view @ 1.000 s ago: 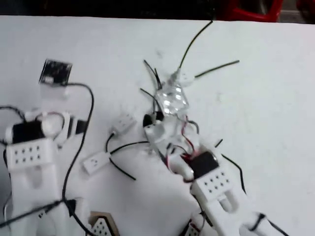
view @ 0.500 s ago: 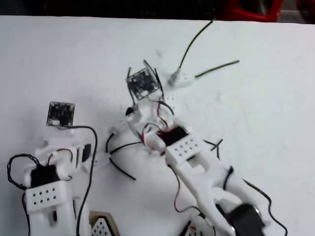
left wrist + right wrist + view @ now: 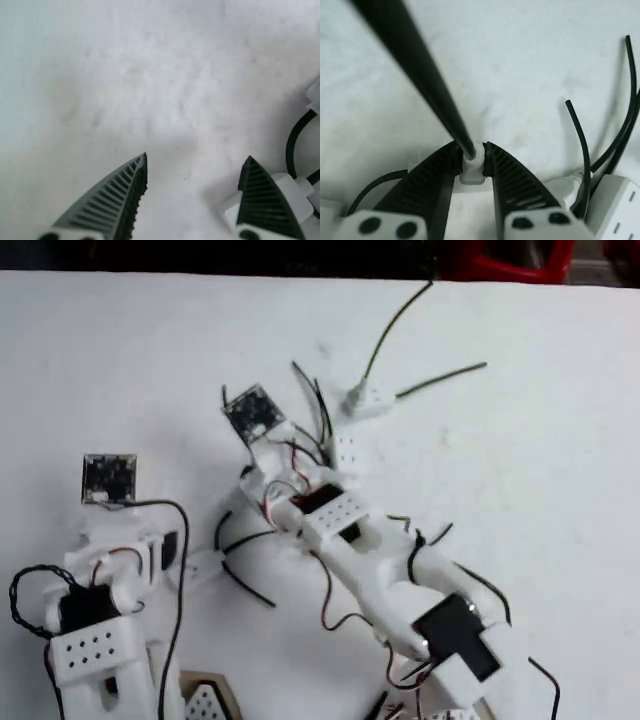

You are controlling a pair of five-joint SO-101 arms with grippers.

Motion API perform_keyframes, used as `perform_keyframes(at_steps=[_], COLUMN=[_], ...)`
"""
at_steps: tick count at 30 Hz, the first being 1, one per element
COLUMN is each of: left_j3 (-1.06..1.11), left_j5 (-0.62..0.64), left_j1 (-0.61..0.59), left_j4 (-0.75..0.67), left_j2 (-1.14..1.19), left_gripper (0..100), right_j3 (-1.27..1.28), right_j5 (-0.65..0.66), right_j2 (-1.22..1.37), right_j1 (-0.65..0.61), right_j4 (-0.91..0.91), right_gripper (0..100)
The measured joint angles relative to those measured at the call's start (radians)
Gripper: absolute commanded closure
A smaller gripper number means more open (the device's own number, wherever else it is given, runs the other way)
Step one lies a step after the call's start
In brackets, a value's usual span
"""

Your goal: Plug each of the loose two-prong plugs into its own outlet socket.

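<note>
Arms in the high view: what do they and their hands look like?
Both the left arm and right arm have white shells with dotted hole panels, black motors, and loose red and black wires. A dark square board sits at each wrist. The left hand and right hand have dark, ribbed, pointed fingers.

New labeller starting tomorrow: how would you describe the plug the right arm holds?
On the white table, find the arm stretched across the middle. Its pincer clamps a small white plug with a black cord; the other white blocks lie loose.
</note>
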Motion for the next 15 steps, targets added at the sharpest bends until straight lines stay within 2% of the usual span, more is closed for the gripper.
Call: perform_keyframes(at_steps=[15], left_j3=[0.000], left_j5=[0.000], left_j1=[0.000], left_j4=[0.000], left_j2=[0.000], left_gripper=[71], right_j3=[-0.012], right_j5=[0.006], right_j2=[0.017], right_j1=[0.025], right_j4=[0.040], right_gripper=[98.1])
